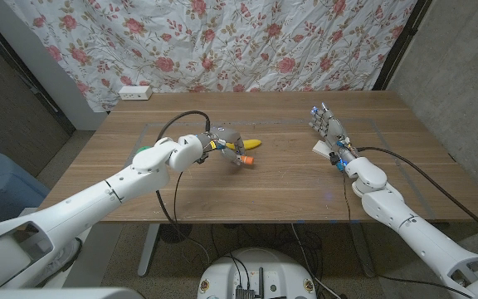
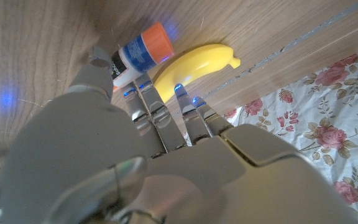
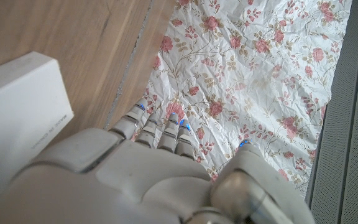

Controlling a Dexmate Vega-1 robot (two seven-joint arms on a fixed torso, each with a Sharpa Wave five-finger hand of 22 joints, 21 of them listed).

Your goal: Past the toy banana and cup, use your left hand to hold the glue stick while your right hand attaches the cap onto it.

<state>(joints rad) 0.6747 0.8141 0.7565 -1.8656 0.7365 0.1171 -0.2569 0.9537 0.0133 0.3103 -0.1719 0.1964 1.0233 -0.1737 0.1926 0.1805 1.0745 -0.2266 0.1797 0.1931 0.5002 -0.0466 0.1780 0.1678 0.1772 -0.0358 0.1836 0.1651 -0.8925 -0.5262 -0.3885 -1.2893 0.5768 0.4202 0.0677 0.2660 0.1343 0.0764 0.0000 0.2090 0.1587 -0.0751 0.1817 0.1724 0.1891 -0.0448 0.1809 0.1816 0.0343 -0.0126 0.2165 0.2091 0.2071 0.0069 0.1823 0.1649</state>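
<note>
1. Orange-ended and white-bodied, the glue stick (image 2: 143,55) is held between the thumb and fingers of the left hand (image 1: 225,146), low over the wooden table — whether the orange end is its cap or its base, I cannot tell.
2. It should handle as a light, stiff plastic tube, smooth and round — likely to roll or slip, so the sound hold is around the white body, leaving the open end free for the cap.
3. Left hand's fingers (image 2: 156,115) curl over it and grip it.
4. Just beyond the stick from that hand, close beside it, lies the toy banana (image 2: 194,63).
5. Right hand (image 1: 328,127) stands well apart, fingers spread and holding nothing, next to a white box (image 3: 17,106).
</note>
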